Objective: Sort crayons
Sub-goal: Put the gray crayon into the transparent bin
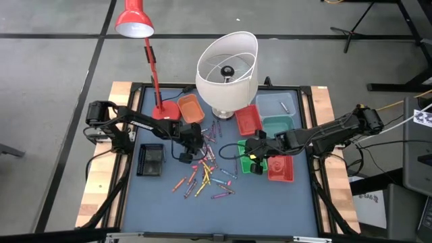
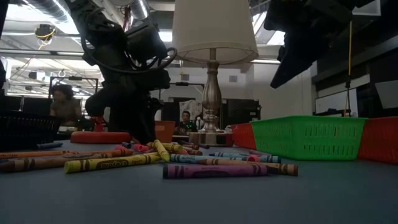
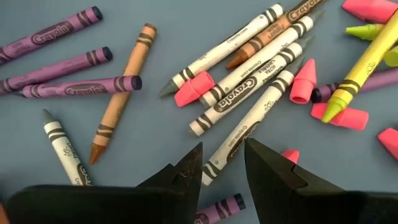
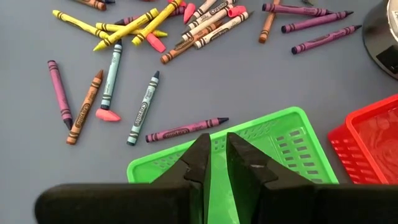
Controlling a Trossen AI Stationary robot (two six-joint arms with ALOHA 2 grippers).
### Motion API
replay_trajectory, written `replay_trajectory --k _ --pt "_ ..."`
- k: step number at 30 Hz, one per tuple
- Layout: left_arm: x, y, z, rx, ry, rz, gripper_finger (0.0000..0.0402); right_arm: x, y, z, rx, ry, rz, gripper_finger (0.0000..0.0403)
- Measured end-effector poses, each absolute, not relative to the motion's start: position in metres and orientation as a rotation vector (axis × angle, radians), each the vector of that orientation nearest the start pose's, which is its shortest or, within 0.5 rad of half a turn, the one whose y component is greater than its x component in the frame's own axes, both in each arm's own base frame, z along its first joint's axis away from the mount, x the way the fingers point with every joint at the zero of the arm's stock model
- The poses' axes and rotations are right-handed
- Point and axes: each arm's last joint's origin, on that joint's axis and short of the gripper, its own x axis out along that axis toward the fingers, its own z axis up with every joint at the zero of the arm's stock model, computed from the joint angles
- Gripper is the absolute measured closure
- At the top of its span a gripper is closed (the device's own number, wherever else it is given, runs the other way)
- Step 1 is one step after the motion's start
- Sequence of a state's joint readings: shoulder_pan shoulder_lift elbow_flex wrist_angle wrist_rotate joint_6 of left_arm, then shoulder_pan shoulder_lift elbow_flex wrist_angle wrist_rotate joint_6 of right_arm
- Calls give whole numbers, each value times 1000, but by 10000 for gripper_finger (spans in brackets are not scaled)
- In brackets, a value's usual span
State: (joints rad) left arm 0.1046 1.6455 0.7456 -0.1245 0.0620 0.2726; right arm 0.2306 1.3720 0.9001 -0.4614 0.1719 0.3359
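Dozens of crayons [image 1: 206,172] lie scattered on the blue mat [image 1: 169,199], thin paper-wrapped sticks. The left gripper [image 3: 222,167] hangs right over a grey-white one, fingers parted, nothing held. The right gripper [image 4: 214,163] hovers above the slotted green plastic tray [image 4: 292,140], fingers slightly apart, empty.
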Motion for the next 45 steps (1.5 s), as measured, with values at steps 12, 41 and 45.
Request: replay_trajectory --k 12,41,45 --pt "283 36 127 136 1068 -92 298 265 57 227 126 910 -97 354" --pt "278 34 125 106 1118 -136 361 265 57 227 126 909 -98 354" --pt "279 34 125 121 1112 -140 379 265 57 227 126 909 -98 354"
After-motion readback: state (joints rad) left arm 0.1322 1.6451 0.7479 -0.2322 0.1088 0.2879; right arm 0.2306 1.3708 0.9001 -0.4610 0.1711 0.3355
